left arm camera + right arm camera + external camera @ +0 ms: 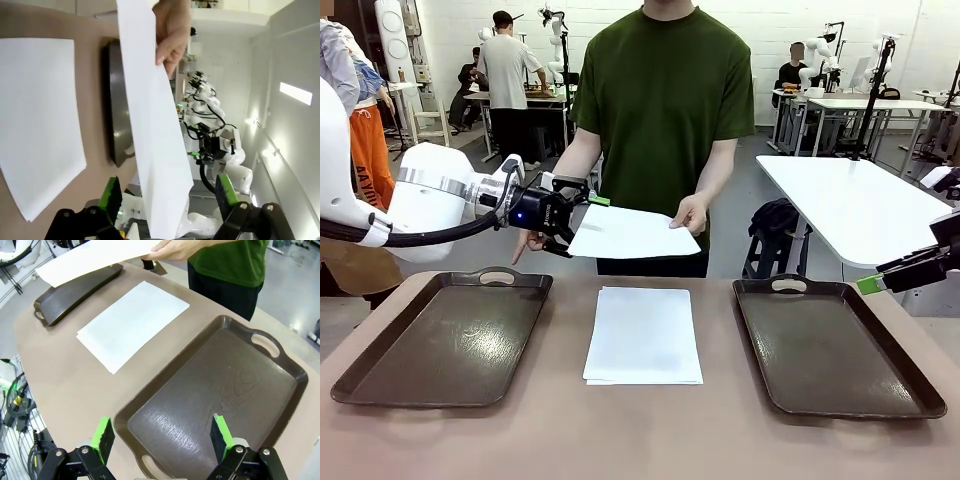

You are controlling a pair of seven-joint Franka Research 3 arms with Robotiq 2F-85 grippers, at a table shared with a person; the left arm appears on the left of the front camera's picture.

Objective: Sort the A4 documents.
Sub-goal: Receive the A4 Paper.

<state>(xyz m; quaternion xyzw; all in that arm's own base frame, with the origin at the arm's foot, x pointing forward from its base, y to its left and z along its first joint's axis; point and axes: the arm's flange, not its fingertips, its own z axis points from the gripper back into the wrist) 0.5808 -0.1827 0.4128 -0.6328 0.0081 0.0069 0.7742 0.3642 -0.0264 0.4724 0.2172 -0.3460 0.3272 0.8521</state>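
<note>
though the sheet [635,233] hides contact, the left hand [580,222] seemingly stands wide around it.

From the front, the right gripper [870,283] is cut off at the three o'clock edge; just one green-tipped finger shows. The left gripper [578,222] covers most of a hand [525,243] behind it, bar one finger pointing down, and whether it touches the sheet [632,233] I can't tell from there. How many sheets make the stack [643,335] is too fine to see. In the left wrist view the sheet runs off at twelve o'clock and hides much of the right tray [114,100]. In the right wrist view it leaves at twelve o'clock, covering part of the left tray [75,296].
</note>
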